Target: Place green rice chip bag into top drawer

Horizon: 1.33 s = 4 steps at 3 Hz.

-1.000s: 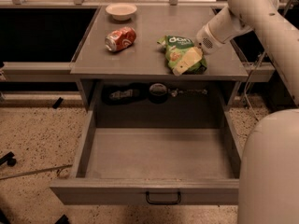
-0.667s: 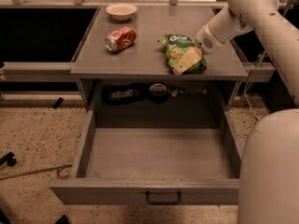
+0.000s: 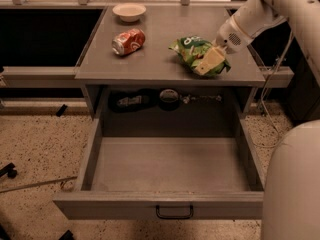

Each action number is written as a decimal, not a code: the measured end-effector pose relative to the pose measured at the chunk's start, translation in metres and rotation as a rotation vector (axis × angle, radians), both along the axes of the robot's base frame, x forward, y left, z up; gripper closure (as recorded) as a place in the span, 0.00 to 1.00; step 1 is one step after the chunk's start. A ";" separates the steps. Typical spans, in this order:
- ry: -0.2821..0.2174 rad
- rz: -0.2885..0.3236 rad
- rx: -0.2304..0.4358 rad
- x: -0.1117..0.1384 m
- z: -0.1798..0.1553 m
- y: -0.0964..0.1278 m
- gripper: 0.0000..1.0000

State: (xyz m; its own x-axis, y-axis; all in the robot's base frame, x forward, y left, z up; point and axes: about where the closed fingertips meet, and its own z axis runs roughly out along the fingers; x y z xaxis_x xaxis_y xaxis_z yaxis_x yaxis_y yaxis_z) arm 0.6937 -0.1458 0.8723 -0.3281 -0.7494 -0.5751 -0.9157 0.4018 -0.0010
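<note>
Green rice chip bag [image 3: 187,48] is just above the counter [image 3: 157,64], right side, approx. 3 o'clock from counter centre and close to the front edge. The gripper [image 3: 210,63] is right on it, coming in from 2 o'clock w/ the arm overhead; a pale part of it lies across the bag's right half, touching. The jaws are closing on the bag. The bag looks to be lifting off the counter.

Top drawer [image 3: 125,205] is pulled fully out at 6 o'clock, below the counter front, a few dark objects at the back inside. Soda can [image 3: 128,41] lies on its side at 9 o'clock from the bag, well apart. Small bowl [image 3: 129,11] sits at 11 o'clock near the back edge.

Handling, my guess: bag is light, soft, crinkly, air-filled, w/ slick film. It will squash and may slide, and the chips are fragile. Best hold is prob. a pinch on a crumpled fold or the sealed end seam, not the puffed middle. Firm enough to hold, not crush. It may swing when carried.
</note>
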 end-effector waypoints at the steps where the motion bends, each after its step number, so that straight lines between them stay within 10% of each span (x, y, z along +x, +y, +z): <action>1: 0.048 0.152 0.047 -0.029 0.008 -0.001 1.00; 4: 0.008 0.290 0.147 -0.061 0.024 -0.017 1.00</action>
